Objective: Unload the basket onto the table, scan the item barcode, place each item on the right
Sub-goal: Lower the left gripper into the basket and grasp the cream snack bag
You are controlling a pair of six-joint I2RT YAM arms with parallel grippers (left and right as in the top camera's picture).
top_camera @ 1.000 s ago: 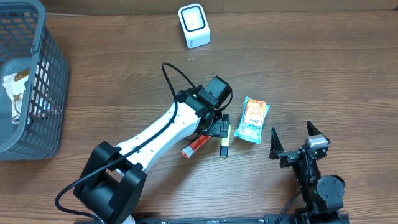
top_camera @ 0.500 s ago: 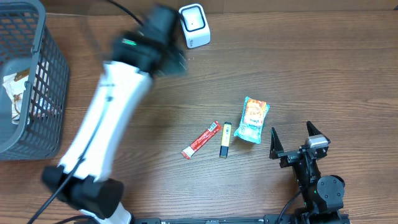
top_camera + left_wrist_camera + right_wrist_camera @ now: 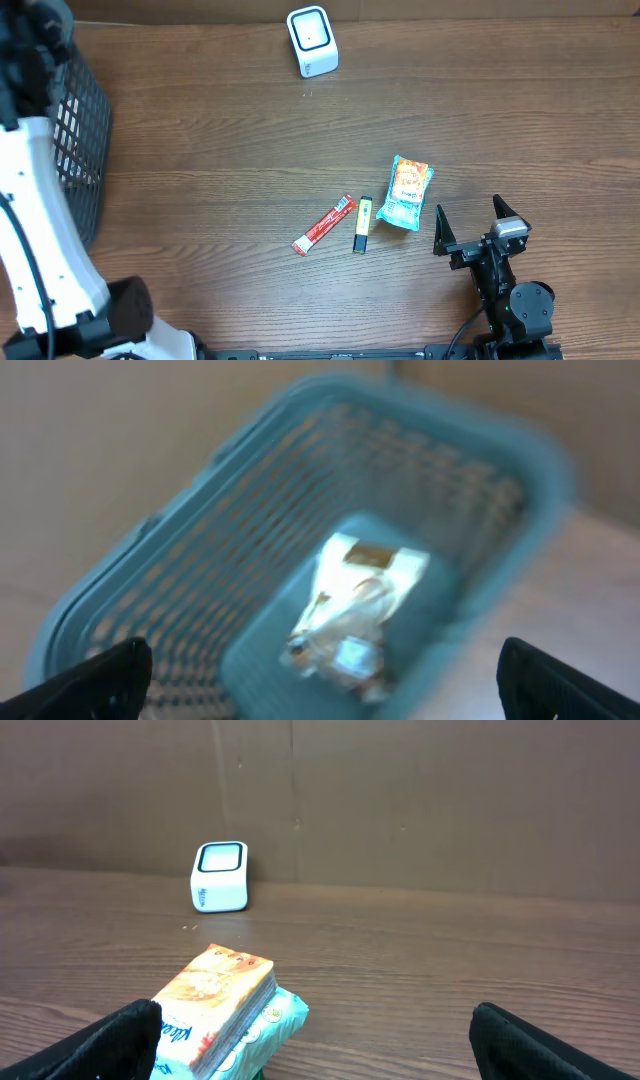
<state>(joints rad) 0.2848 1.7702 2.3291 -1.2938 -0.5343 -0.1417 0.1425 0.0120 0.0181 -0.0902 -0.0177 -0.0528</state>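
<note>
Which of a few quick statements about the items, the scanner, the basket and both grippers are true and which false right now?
1. The slim red sachet lies left of the yellow stick on the wooden table in the overhead view. True.
2. The right gripper holds the orange and green packet. False: it is open and empty, and the packet lies on the table ahead of it.
3. The white box-shaped scanner stands near the table's far edge. True.
4. The blue-grey mesh basket is empty. False: a pale wrapped item lies inside.
5. The left gripper is open above the basket. True.
</note>
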